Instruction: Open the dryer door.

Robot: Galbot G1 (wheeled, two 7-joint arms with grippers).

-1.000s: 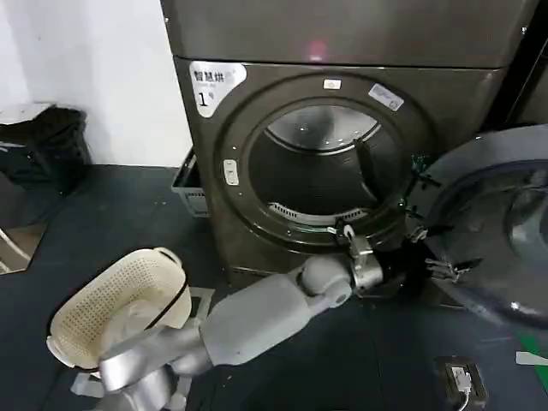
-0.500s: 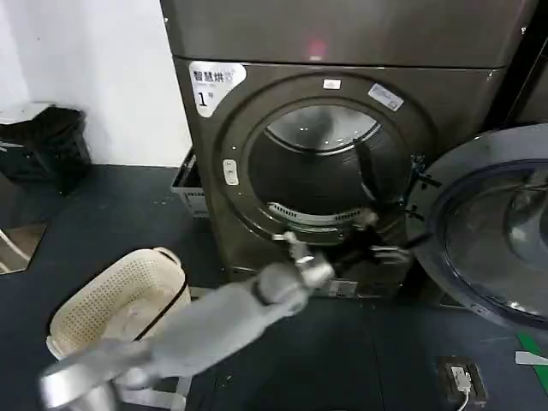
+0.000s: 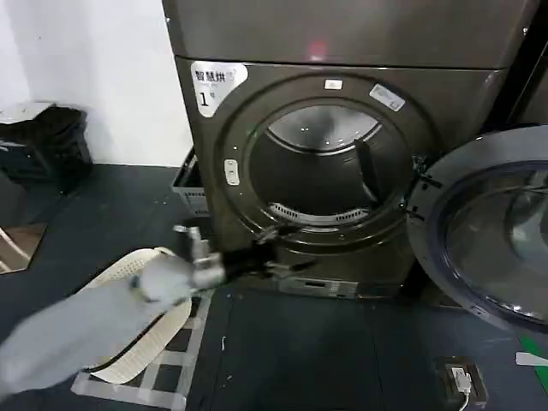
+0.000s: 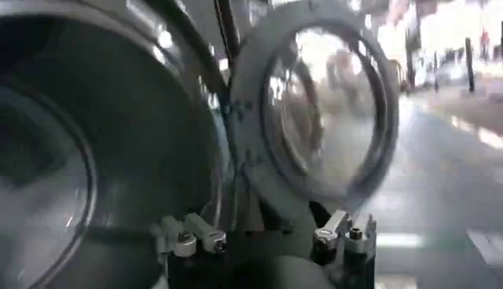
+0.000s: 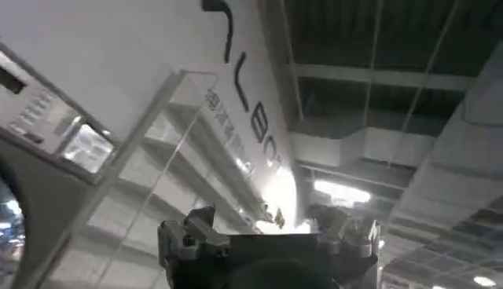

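The dryer (image 3: 342,171) stands against the wall, a white "1" sticker (image 3: 216,83) at the upper left corner of its front panel. The dryer door (image 3: 488,231) is swung fully open on the hinge (image 3: 417,184) at the right edge of the round opening, its chrome ring and dark glass facing the room. The drum (image 3: 321,171) is exposed.

The left gripper (image 3: 272,251) hangs just in front of the lower left rim of the opening, fingers spread apart and holding nothing, apart from the door. A cream laundry basket (image 3: 145,330) lies on the dark floor (image 3: 300,351) beneath the left arm.

The right gripper (image 5: 271,232) points up toward the ceiling, fingers apart and empty.
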